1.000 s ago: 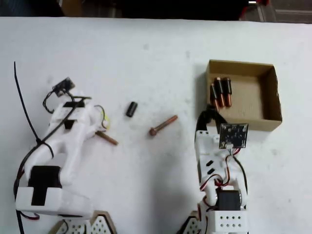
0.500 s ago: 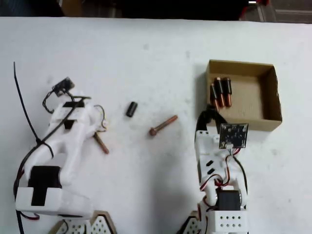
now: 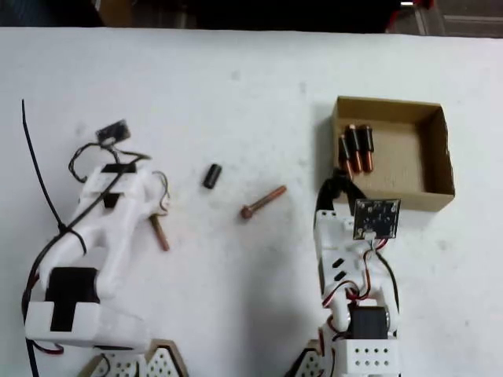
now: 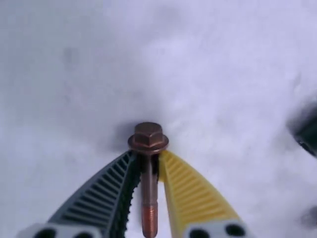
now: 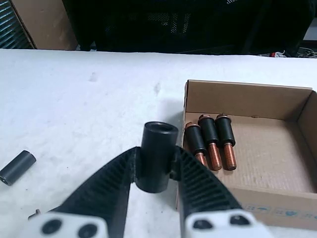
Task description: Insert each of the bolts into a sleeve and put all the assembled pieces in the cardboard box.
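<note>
- A copper bolt (image 4: 148, 183) with a hexagonal head is pinched just under the head by the left tool (image 4: 147, 157).
- A black sleeve (image 5: 159, 148) is pinched upright by the right tool (image 5: 157, 161), near the cardboard box (image 5: 247, 94).
- A second bolt (image 3: 263, 201) and a second sleeve (image 3: 211, 176) are seen apart on the surface (image 3: 236, 94).
- Three assembled pieces (image 3: 355, 149) are laid side by side in the box.

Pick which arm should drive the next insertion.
Left, probably: left gripper grips a bolt by its shank, while right gripper holds a sleeve bore-up beside the cardboard box, so it can stay put.
</note>
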